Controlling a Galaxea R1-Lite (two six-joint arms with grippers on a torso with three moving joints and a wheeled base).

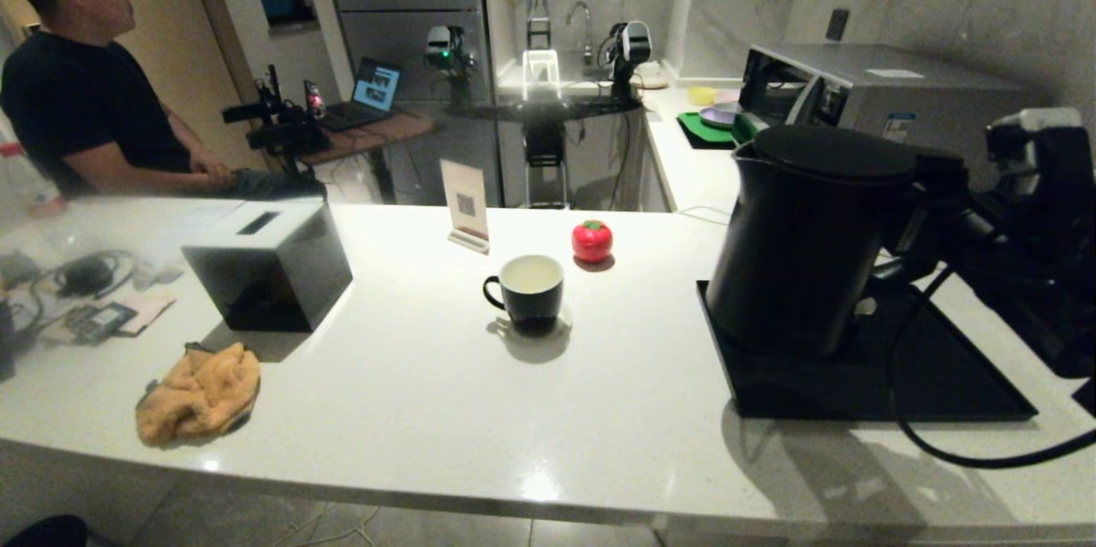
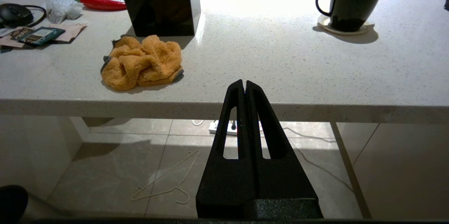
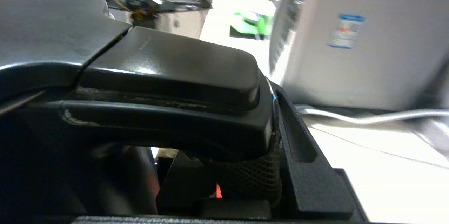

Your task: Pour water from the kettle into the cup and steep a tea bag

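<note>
One arm works: the right gripper is clamped on the handle of the kettle, which is held above its tray. Left gripper closed, parked below the counter edge. Cup stands mid-counter, well apart. Judged step: grasp done; next, carry to the cup.

dim room, overhead glare on the counter, right wrist view blurred.
</note>
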